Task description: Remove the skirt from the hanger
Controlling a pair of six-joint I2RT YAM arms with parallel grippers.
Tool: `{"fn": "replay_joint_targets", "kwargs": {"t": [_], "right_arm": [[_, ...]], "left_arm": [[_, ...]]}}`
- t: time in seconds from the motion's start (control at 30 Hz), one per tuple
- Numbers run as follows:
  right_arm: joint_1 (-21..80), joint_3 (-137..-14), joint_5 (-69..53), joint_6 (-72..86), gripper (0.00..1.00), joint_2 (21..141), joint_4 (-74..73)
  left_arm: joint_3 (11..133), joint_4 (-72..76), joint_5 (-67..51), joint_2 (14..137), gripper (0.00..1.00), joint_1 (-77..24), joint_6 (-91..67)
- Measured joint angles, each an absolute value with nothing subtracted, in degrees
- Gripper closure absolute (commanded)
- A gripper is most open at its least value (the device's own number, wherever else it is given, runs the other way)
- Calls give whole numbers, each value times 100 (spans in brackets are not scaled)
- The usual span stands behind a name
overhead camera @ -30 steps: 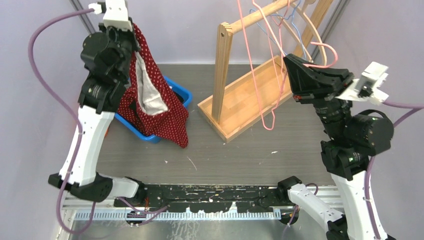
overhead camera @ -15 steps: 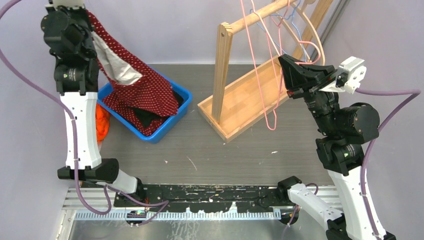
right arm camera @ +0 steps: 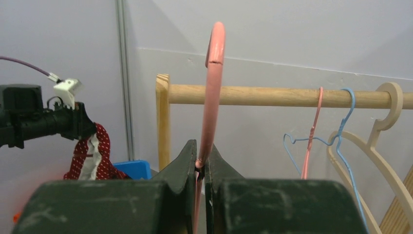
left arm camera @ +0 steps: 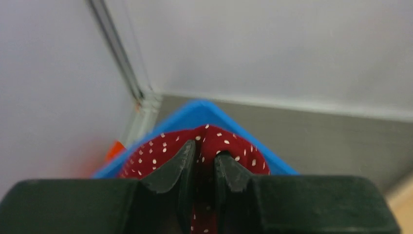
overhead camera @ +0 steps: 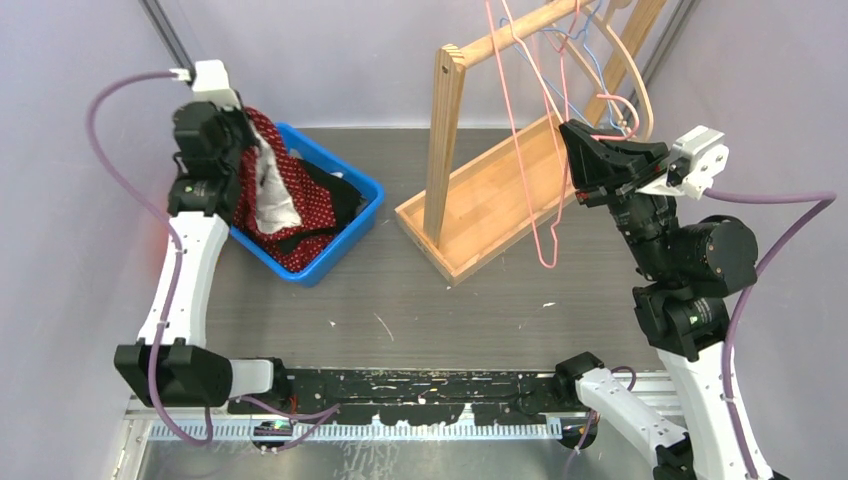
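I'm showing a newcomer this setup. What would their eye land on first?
Most striking is the red, white-dotted skirt, pinched in the left gripper and draping down into the blue bin at the far left of the top view. Next comes the right gripper, clamped on a bare pink hanger by the wooden rack on the right.

skirt [overhead camera: 285, 190] sits partly in the bin [overhead camera: 366, 190] at the back left of the table [overhead camera: 450, 320], rack [overhead camera: 480, 215] stands right of the bin, hanger [right arm camera: 213, 73] just beside the rack.
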State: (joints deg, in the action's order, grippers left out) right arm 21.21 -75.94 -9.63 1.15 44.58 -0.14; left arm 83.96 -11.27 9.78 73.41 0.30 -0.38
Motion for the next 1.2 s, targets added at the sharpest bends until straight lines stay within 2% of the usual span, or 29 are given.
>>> {"fn": "replay_joint_targets", "kwargs": {"t": [0.2, 0.43, 0.47, 0.5, 0.53, 0.57, 0.63, 0.83, 1.2], "right_arm": [[2121, -7601, -854, -248, 99, 4278, -419], [2121, -8147, -497, -812, 99, 4261, -1391], [2121, -8267, -445, -862, 99, 4265, -1581], [2121, -8385, -399, -897, 99, 4268, -1782], [2121, -8486, -375, -915, 99, 4274, -1935], [2121, -8604, -355, -926, 99, 4276, -2117], [2121, -8753, -318, -930, 99, 4274, -2342], [2121, -9028, -222, -858, 99, 4311, -2915], [2121, -9258, -110, -587, 99, 4838, -3242]], "left_arm": [[6976, -932, 276, 7481, 80, 27, -1186], [5922, -777, 193, 7478, 75, 23, -2259], [5769, -766, 193, 7478, 71, 1, -2386], [5645, -781, 193, 7478, 57, -12, -2484], [5553, -808, 196, 7489, 37, -32, -2563], [5498, -843, 196, 7511, 20, -64, -2646], [5481, -880, 191, 7553, 6, -163, -2757], [5472, -1004, 360, 7321, 2, -539, -2834], [5457, -1140, 1144, 5225, 0, -897, -2764]]}}
